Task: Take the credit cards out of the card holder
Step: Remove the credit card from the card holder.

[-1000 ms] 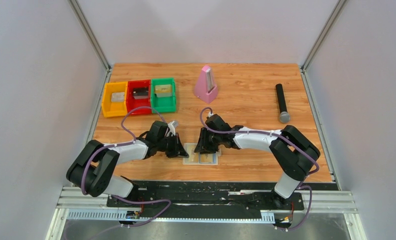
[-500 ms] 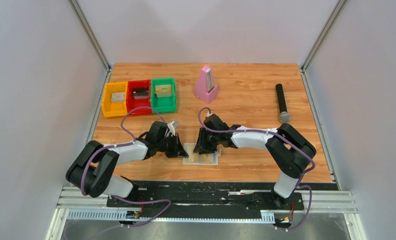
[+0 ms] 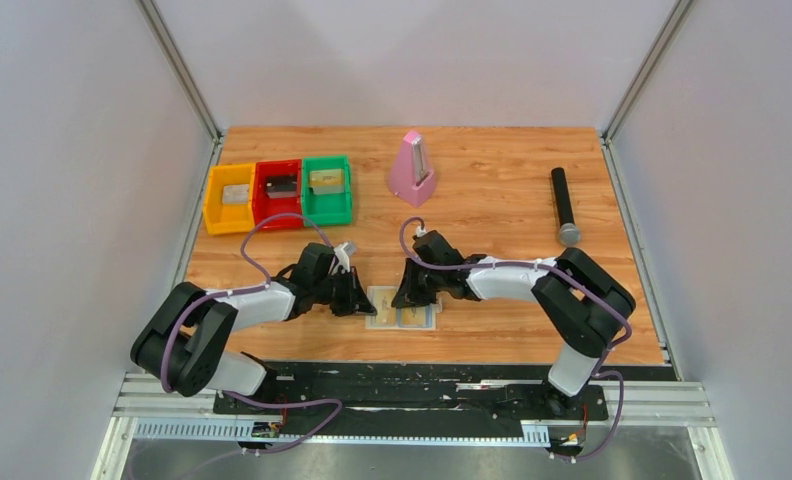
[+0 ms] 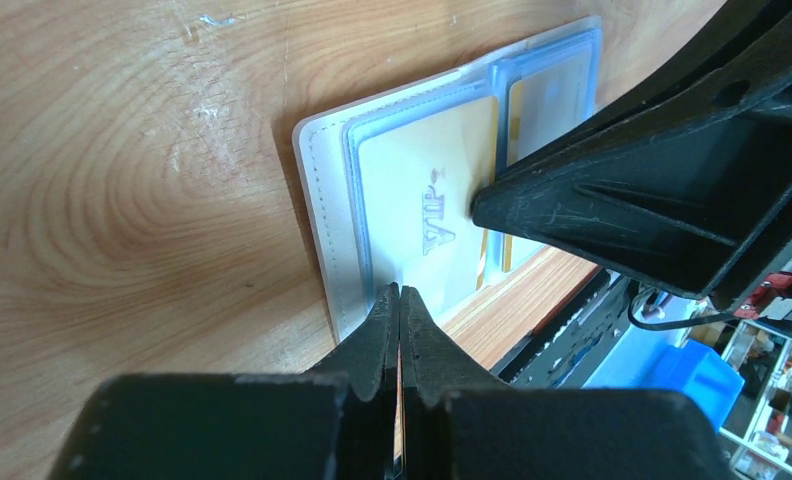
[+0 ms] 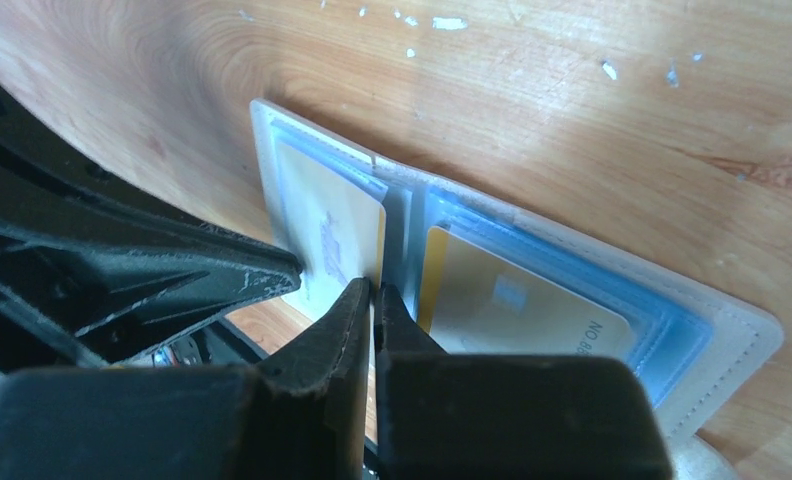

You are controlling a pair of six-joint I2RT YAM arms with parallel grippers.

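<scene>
The card holder (image 3: 414, 319) lies open near the table's front edge, with a cream rim (image 4: 317, 200) and blue inner panels. A yellow-gold "VIP" card (image 4: 417, 190) sits in its left panel, also in the right wrist view (image 5: 327, 225). A second gold card (image 5: 522, 300) sits in the right panel. No dark card shows. My left gripper (image 4: 400, 292) is shut, its tips pressing on the holder's left rim. My right gripper (image 5: 373, 288) is shut on the VIP card's inner edge by the spine. Both grippers meet over the holder in the top view: left (image 3: 362, 303), right (image 3: 402, 298).
Yellow (image 3: 229, 197), red (image 3: 277, 191) and green (image 3: 327, 188) bins stand at the back left, each holding a small item. A pink metronome (image 3: 412, 170) stands mid-back. A black microphone (image 3: 563, 205) lies at the right. The table's front edge runs just below the holder.
My right gripper has closed at the holder. The left arm has stayed in place, pressing the holder.
</scene>
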